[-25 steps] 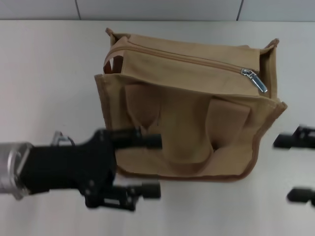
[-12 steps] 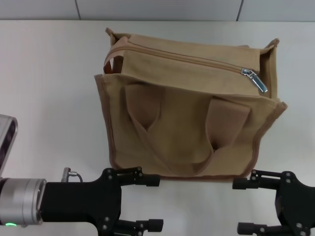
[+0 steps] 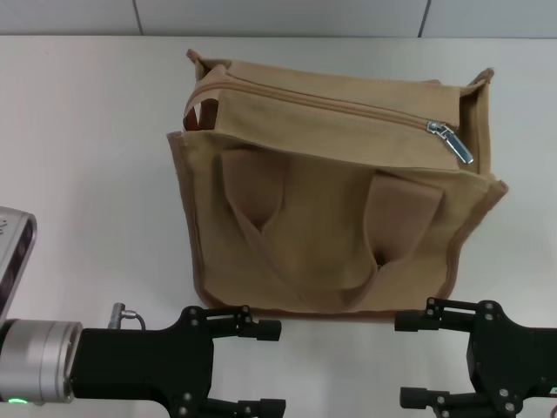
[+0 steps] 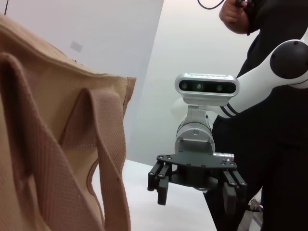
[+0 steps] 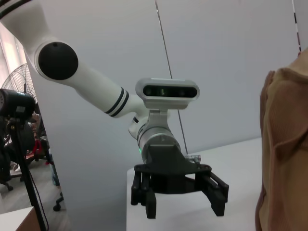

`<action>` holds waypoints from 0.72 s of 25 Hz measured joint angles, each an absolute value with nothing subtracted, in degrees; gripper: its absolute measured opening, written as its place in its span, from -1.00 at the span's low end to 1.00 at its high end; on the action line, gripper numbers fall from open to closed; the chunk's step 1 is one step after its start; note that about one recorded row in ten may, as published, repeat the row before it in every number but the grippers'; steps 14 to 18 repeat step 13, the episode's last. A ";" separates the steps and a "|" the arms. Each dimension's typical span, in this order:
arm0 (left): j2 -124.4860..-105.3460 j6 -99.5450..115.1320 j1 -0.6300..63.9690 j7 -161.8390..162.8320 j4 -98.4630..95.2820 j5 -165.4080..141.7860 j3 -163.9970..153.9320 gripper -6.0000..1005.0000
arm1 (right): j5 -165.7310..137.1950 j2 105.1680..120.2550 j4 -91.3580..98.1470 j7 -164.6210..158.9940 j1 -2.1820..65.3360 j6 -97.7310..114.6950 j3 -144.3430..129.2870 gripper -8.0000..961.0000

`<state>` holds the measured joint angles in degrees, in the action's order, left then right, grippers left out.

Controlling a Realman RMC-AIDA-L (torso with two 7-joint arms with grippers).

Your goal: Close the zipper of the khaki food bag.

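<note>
- On the white table (image 3: 87, 157), seen from the head view, the khaki food bag (image 3: 335, 174) is laid toward the far middle, its wide strap handle (image 3: 261, 200) folded flat against the side facing the robot.
- Along the bag's top edge the zipper (image 3: 331, 104) is seen running toward the robot's right, with the silver slider and pull tab (image 3: 451, 142) resting near the right-hand end; the tape looks drawn together along its visible length.
- Only the head view shows the zipper; in both wrist views just the bag's side is caught, and the slider is hidden.
- Near the front edge of the table, the left gripper (image 3: 261, 367) is held just short of the bag's lower left corner, its two fingers spread wide and gripping nothing.
- The right gripper (image 3: 416, 359) is held near the bag's lower right corner, likewise spread wide and empty; neither gripper touches the bag.
- From the left wrist view, the bag's ribbed strap is seen close up, with the right gripper (image 4: 195, 190) and its wrist camera beyond, and a person in dark clothing (image 4: 269, 29) behind it.
- From the right wrist view, the left gripper (image 5: 180, 204) is shown facing the camera, a fan (image 5: 17, 103) standing in the background.
- No readable writing is visible on anything.
</note>
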<state>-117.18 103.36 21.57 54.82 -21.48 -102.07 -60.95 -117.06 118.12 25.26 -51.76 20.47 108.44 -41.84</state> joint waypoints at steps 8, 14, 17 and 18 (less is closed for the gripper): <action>-116.73 103.95 21.25 54.86 -21.65 -102.13 -60.77 0.63 | -117.36 118.37 25.22 -51.84 21.02 107.98 -41.84 0.60; -116.51 104.12 21.12 54.85 -21.64 -102.13 -60.67 0.63 | -117.44 118.43 25.22 -52.01 21.23 107.94 -41.84 0.60; -116.51 104.12 21.12 54.85 -21.64 -102.13 -60.67 0.63 | -117.44 118.43 25.22 -52.01 21.23 107.94 -41.84 0.60; -116.51 104.12 21.12 54.85 -21.64 -102.13 -60.67 0.63 | -117.44 118.43 25.22 -52.01 21.23 107.94 -41.84 0.60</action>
